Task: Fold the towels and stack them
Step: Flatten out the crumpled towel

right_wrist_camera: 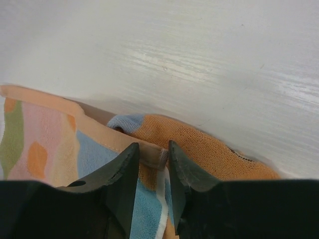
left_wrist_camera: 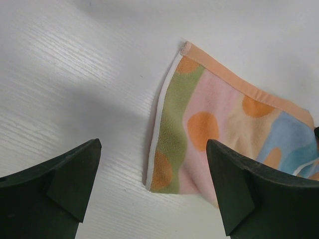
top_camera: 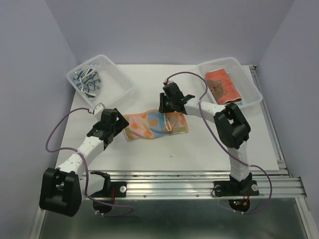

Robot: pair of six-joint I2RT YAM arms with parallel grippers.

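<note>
Top external: dotted towel [top_camera: 157, 124] lies lengthwise, left to right.

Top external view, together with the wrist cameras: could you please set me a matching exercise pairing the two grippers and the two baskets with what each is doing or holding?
Things:
1. left gripper
2. right gripper
3. left basket
4. right basket

States:
A. contains an orange bear towel
B. jaws wide open, holding nothing, over one end of the dotted towel
C. contains blue-and-white cloths
D. jaws closing on a fold of the dotted towel

Pairs: 1-B, 2-D, 3-C, 4-A.
</note>
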